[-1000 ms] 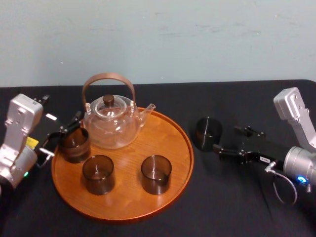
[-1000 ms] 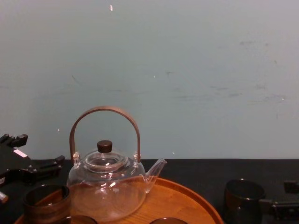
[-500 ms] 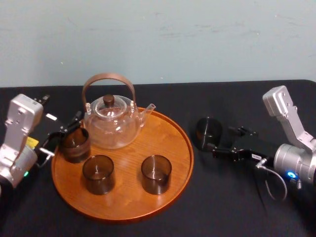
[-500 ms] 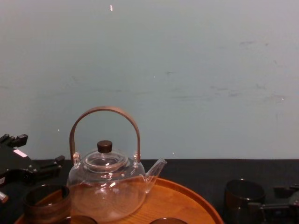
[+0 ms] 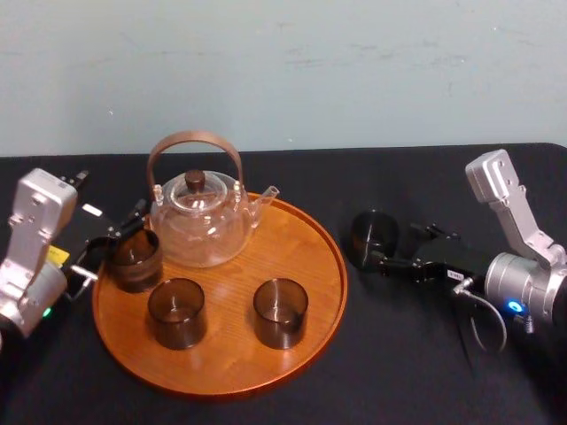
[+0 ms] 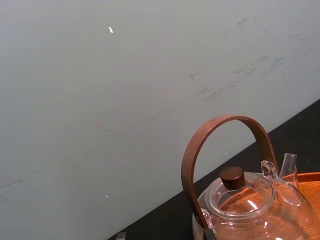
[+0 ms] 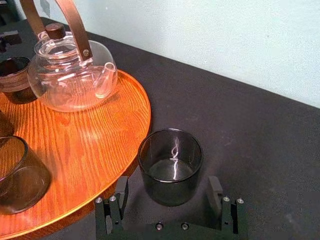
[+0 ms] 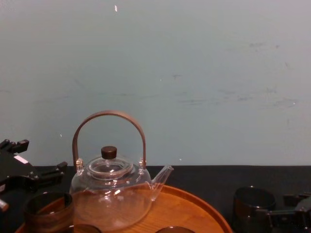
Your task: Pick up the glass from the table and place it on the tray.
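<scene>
A dark smoked glass [image 5: 374, 237] stands upright on the black table just right of the tray [image 5: 230, 354]. In the right wrist view the glass [image 7: 170, 162] sits partly between the fingers [image 7: 121, 192] of my right gripper [image 7: 168, 184], which is open with a gap on each side. The head view shows the right gripper [image 5: 403, 248] reaching in from the right at table level. From the chest view the glass [image 8: 252, 201] is at the lower right, with a right finger [image 8: 286, 209] beside it. My left gripper [image 5: 111, 239] rests open at the tray's left edge.
The round wooden tray [image 7: 90, 135] carries a glass teapot [image 5: 199, 221] with a brown hoop handle and three dark glasses [image 5: 135, 259], [image 5: 175, 312], [image 5: 280, 312]. Bare wood shows on the tray's right half. A pale wall stands behind the table.
My right gripper has slid left toward the glass, bringing its open fingers alongside it. The glass, the tray and the left arm have stayed still.
</scene>
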Controlling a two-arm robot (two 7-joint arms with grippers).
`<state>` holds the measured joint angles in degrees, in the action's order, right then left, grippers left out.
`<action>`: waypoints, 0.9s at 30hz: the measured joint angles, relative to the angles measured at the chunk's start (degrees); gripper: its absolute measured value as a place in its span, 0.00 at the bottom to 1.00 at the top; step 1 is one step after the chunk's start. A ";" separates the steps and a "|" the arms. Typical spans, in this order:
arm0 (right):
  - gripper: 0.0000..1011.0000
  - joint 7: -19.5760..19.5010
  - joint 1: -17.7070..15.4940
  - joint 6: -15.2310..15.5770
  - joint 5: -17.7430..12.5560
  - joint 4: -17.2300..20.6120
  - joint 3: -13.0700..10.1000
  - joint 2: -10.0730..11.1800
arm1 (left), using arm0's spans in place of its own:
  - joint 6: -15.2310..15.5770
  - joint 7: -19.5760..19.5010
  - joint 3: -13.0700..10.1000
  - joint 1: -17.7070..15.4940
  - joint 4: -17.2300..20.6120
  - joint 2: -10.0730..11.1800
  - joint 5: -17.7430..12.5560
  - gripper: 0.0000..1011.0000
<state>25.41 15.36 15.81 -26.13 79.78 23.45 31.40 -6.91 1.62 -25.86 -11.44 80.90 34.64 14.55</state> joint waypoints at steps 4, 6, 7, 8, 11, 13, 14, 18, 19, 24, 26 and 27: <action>0.99 0.09 0.33 0.11 0.22 -0.31 0.02 -0.23 | 0.00 0.00 0.00 0.00 0.00 0.00 0.00 0.99; 0.99 0.21 0.65 0.15 0.48 -0.64 0.20 -0.45 | 0.00 0.00 0.00 0.01 0.00 0.00 0.00 0.99; 0.99 0.26 0.86 0.18 0.61 -0.87 0.31 -0.60 | 0.00 0.00 0.00 0.00 0.00 0.00 0.00 0.99; 0.99 0.26 0.86 0.18 0.61 -0.87 0.31 -0.60 | 0.00 0.00 0.00 0.00 0.00 0.00 0.00 0.99; 0.99 0.33 1.43 0.27 0.98 -1.66 0.51 -1.00 | 0.00 0.00 0.00 0.01 0.00 0.00 0.00 0.99; 0.99 0.35 1.91 0.32 1.22 -2.37 0.68 -1.37 | 0.00 0.00 0.00 0.01 0.00 0.00 0.00 0.99; 0.99 0.36 2.25 0.33 1.45 -2.88 0.81 -1.65 | 0.00 0.00 0.00 0.00 0.00 0.00 0.00 0.99; 0.99 0.43 3.14 0.34 1.94 -4.38 1.06 -2.38 | 0.00 0.00 0.00 0.01 0.00 0.00 0.00 0.99; 0.99 0.44 3.34 0.35 2.03 -4.69 1.11 -2.54 | 0.00 0.00 0.00 0.00 0.00 0.00 0.00 0.99; 0.99 0.58 4.46 0.42 2.55 -6.40 1.36 -3.51 | 0.00 0.00 0.00 0.00 0.00 0.00 0.00 0.99; 0.99 0.68 4.74 0.42 2.73 -6.79 1.48 -3.72 | 0.00 0.00 0.00 0.00 0.00 0.00 0.00 0.99; 0.99 0.76 4.90 0.41 2.83 -6.98 1.55 -3.82 | 0.00 0.00 0.00 0.00 0.00 0.00 0.00 0.99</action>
<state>26.17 20.26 16.22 -23.30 72.80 25.00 27.58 -6.91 1.62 -25.86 -11.43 80.90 34.65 14.55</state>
